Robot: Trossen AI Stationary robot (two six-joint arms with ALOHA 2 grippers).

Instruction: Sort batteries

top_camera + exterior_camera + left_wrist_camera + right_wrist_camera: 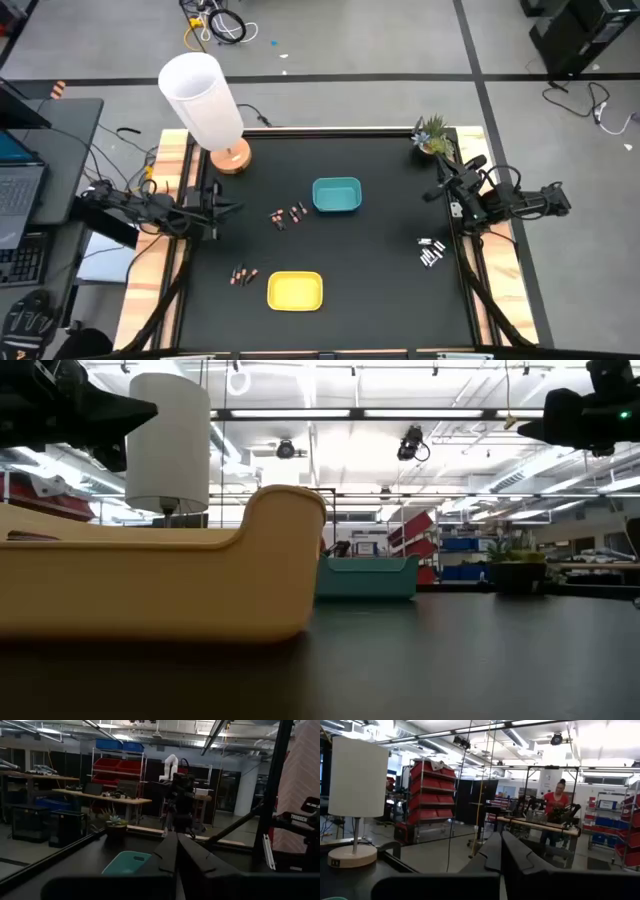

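Observation:
Batteries lie on the black table in three small groups: dark cells with copper ends (288,216) near the middle, more of them (244,275) left of the yellow tray (295,290), and silvery-white and black cells (431,252) near the right edge. The teal tray (337,195) stands beyond the middle. My left gripper (232,207) hovers at the table's left edge, shut, its fingers (170,855) pointing toward the teal tray (126,862). My right gripper (437,190) hovers at the right edge, shut (501,851), holding nothing.
A white lamp (205,100) on a wooden base stands at the far left corner and a small potted plant (432,135) at the far right corner. In the low view the yellow tray (150,575) fills the near left. A person (555,802) stands far off in the room.

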